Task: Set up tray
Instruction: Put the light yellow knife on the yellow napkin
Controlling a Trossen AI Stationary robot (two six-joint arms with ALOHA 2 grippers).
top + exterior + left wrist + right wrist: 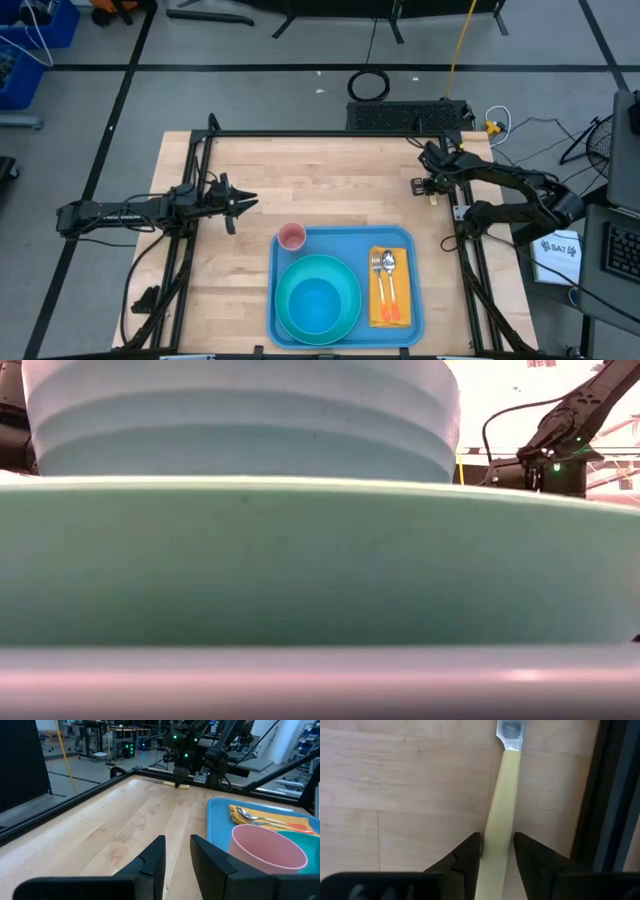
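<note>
The light-blue tray [410, 240] lies at the table's near middle. On it stand a teal plate [345, 270] with a blue bowl [315, 303] in it, a pink cup [291, 237] at the far left corner, and a yellow napkin [389, 300] bearing a spoon and a fork. My right gripper [497, 852] is at the table's far right, part open around a knife with a pale yellow handle [502, 795] that lies on the wood. My left gripper [177, 855] is open and hovers left of the tray, near the cup [267, 847]. My right gripper has the knife's yellow handle [496, 835] between its two open fingers, some way back from the metal blade [510, 732]. The fingers come from above, pointing down, and lie across the handle. The knife [172, 783] lies flat on the table.
A black frame rail [330, 133] runs along the table's far and side edges, close beside the knife. Bare wood [330, 180] stretches between the two grippers, beyond the tray. In the low view the plate [300, 560] and bowl [240, 420] block nearly everything.
</note>
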